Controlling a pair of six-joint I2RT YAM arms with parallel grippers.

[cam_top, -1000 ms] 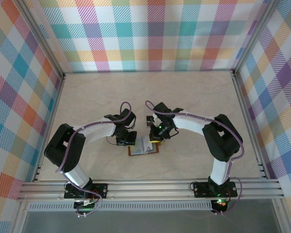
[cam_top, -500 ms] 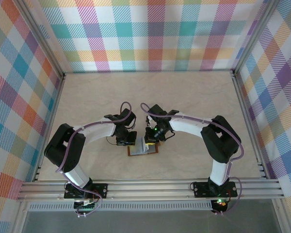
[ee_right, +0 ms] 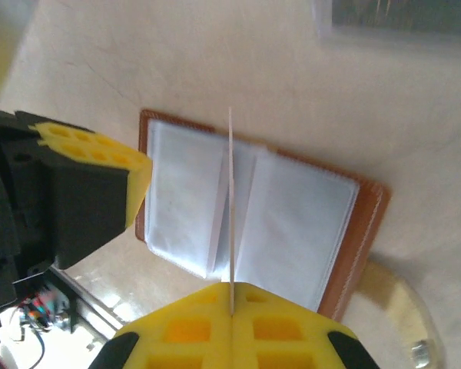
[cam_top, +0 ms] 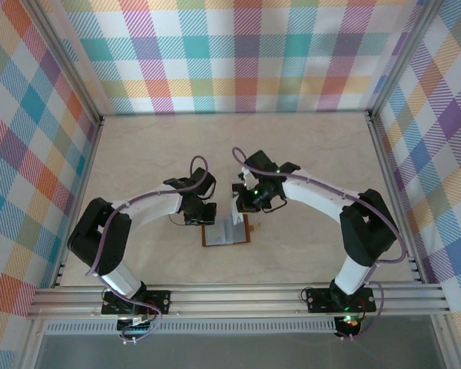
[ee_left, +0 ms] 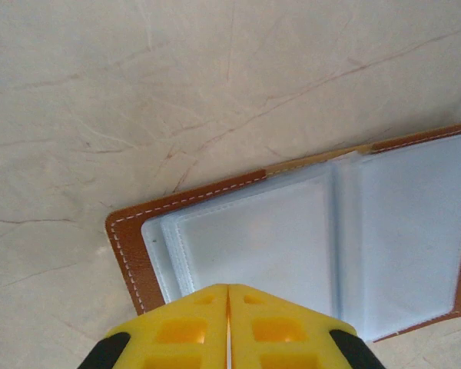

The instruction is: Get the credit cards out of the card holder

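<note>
— What sits closest to you?
— My right claw point(ee_right: 232, 296). Its yellow fingers are clamped on a thin whitish credit card point(ee_right: 230, 200). From the wrist I see the card edge-on, a pale line running away from me.

— And the other one?
— My left claw point(ee_left: 228, 300) has its fingers pressed flat together, with nothing visible between them. Its tips sit over the back-left corner of the card holder point(ee_left: 307, 231). Whether they press on it or hang just above, I cannot tell.

— Where exactly is the holder?
— It lies open and flat on the table point(cam_top: 307, 154) between my two claws, brown cover down and clear sleeves up. Its snap tab point(ee_right: 396, 304) sticks out toward my right arm's side. The card I grip stands over the middle fold and looks tilted in the top view. Whether its far end is clear of the sleeve, I cannot tell.

— And farther out?
— Pale marbled tabletop, then the checked walls point(cam_top: 246, 54).
</note>
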